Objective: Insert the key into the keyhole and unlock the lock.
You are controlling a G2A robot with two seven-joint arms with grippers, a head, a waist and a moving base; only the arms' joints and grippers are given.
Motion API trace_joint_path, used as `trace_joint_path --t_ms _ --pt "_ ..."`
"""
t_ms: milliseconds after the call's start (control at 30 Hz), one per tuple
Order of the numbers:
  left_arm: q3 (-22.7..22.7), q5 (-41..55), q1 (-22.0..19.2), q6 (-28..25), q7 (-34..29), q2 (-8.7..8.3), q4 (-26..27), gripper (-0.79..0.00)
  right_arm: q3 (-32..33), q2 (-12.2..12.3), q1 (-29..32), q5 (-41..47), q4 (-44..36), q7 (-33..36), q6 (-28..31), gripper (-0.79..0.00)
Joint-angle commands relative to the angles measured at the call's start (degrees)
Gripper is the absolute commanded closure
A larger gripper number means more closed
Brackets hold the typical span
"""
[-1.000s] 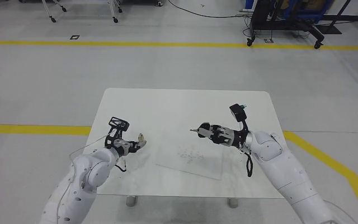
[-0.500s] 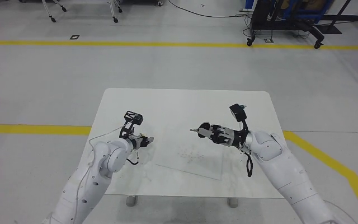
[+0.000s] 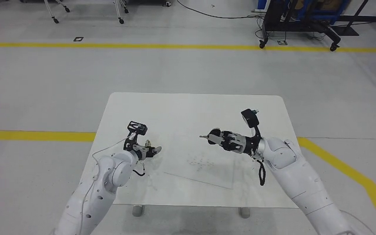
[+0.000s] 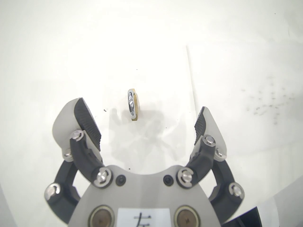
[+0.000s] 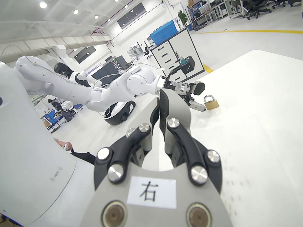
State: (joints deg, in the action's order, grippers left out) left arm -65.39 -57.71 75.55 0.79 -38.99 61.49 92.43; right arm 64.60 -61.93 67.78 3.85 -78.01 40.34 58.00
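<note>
Left claw spread wide, lock just ahead of tips, apart from both; edge-on from left wrist, broad brass face from right wrist. Well right of lock: right claw clamped on key, tip seen from top. Lock well inside bench edges, left edge nearest.

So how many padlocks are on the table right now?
1. The padlock stands upright on the white table, just ahead of the left gripper, whose open jaws do not touch it. Nothing on the table looks able to hide another.
</note>
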Motion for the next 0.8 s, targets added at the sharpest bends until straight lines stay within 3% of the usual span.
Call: trace_joint_path --t_ms 0,200,467,600,700,767 --pt "-0.6 -0.3 0.4 -0.9 1.6 -0.08 -0.2 -0.594 0.0 0.0 0.0 0.0 0.0 0.0 0.0 0.000" --pt "-0.8 -1.4 0.1 -0.8 1.5 0.06 -0.7 -0.397 0.0 0.0 0.0 0.0 0.0 0.0 0.0 0.000" --pt "-0.2 -2.4 -0.4 0.5 -0.2 0.45 -0.9 -0.332 0.0 0.0 0.0 0.0 0.0 0.0 0.0 0.000" --pt "-0.1 -2.9 -0.4 1.4 -1.1 0.61 -0.9 -0.249 0.0 0.0 0.0 0.0 0.0 0.0 0.0 0.000" --pt "0.1 -3.2 -0.7 2.1 -1.9 0.78 -1.1 -0.262 0.0 0.0 0.0 0.0 0.0 0.0 0.0 0.000" --pt "0.2 -3.3 -1.0 2.4 -2.0 0.90 -1.4 -0.222 0.0 0.0 0.0 0.0 0.0 0.0 0.0 0.000"
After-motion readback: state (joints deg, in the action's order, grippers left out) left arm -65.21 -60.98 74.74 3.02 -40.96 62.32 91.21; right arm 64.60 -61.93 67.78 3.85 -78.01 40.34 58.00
